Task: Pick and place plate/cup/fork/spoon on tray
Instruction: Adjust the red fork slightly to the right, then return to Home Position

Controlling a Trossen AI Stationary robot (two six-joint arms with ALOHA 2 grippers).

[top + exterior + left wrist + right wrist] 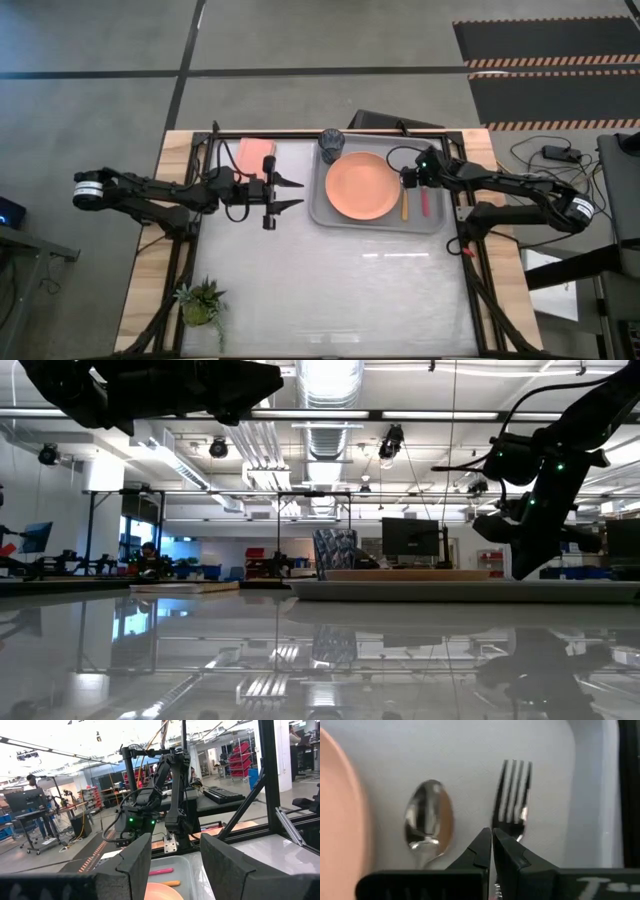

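Note:
The light-grey tray [436, 222] lies at the table's far right. On it lie the salmon-orange plate [362, 187], the spoon [404, 207] with its orange handle and the fork [424, 203] with its red handle, side by side to the right of the plate. The dark cup [332, 143] stands at the tray's far left corner. My right gripper [492, 834] is shut and points down over the fork's neck, between the spoon's bowl [429, 820] and the fork's tines [515, 785]. My left gripper [295, 194] is open and empty, left of the tray. My right gripper's shut fingertips [481, 845] stand right at the fork's neck [521, 831], coming from above. I cannot tell whether they touch the fork. The fork lies flat on the tray.
A pink rectangular pad [255, 153] lies at the far edge behind my left gripper. A small potted plant [203, 300] stands at the near left. The black frame's posts [462, 245] stand around the table. The glossy table top [340, 290] spreads in front of the tray.

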